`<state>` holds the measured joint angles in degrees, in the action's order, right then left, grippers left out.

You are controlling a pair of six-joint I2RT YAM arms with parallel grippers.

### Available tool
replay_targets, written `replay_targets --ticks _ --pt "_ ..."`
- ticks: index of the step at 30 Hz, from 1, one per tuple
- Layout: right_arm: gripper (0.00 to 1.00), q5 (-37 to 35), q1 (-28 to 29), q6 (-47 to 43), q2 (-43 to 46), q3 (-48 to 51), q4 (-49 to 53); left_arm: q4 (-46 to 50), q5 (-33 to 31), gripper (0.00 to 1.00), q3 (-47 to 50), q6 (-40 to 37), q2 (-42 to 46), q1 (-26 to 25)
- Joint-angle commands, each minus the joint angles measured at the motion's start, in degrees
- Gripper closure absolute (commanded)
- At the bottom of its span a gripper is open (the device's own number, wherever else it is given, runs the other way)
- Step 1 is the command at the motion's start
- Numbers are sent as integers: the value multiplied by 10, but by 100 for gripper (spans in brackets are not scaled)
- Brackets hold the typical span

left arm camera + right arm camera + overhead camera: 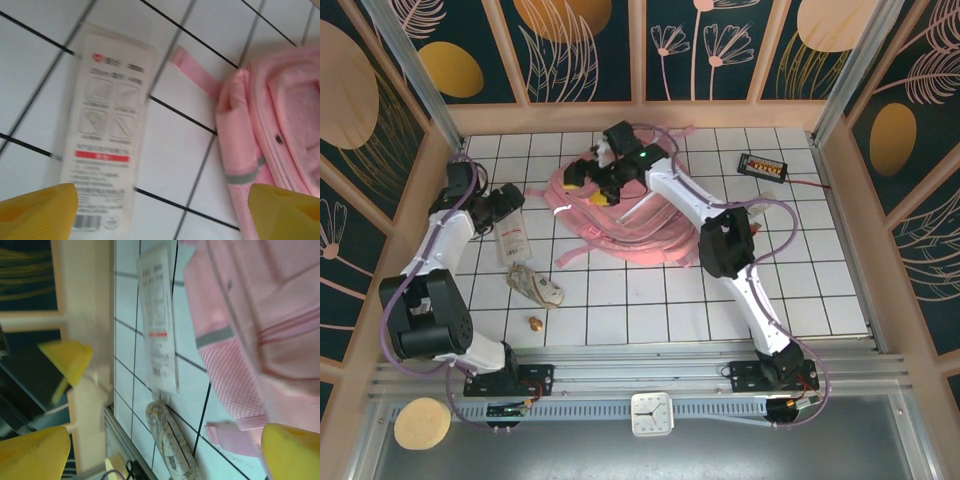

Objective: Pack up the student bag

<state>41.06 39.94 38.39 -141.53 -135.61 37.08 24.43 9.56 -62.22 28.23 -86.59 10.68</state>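
The student bag [620, 215], a big pale pink backpack with loose straps, lies flat mid-table. My right gripper [586, 187] hovers open over its left end; in the right wrist view its yellow fingertips [32, 455] stand wide apart with nothing between them, the bag [260, 325] to the right. My left gripper [512, 206] is open just above a white flat packet [512, 240]. In the left wrist view the packet [107, 130] lies on the tiles left of the bag's grey-striped edge [270, 130], and the left gripper [162, 215] holds nothing.
A patterned pouch [535, 288] lies below the packet, also the pouch [170, 440] in the right wrist view. A small brown object [534, 323] sits near the front. A black device with orange buttons [763, 166] is at the back right. Wooden walls ring the table.
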Motion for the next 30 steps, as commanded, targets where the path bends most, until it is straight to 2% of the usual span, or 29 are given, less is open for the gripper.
replay_targets --ticks 1,4,8,14,20,24,27,29,30 --pt "2 29 20 -8 -6 13 -39 4 26 15 16 6 -46 40" --pt "2 35 35 -11 -9 11 -49 -2 18 16 10 -20 -87 50" --pt "2 37 53 -21 -12 18 -48 -19 47 20 24 -33 -112 51" --pt "1 21 48 -19 31 97 -90 23 6 21 -1 -50 -173 52" --pt "1 15 28 -6 52 134 -117 27 -25 31 20 -66 -205 52" --pt "1 13 24 5 68 166 -142 10 -10 50 35 -65 -224 48" --pt "1 13 20 7 71 177 -146 -14 24 54 46 -64 -235 30" --pt "1 13 19 7 71 178 -145 -20 32 67 43 -63 -244 7" --pt "1 14 19 8 70 177 -145 -23 36 79 43 -60 -247 -5"
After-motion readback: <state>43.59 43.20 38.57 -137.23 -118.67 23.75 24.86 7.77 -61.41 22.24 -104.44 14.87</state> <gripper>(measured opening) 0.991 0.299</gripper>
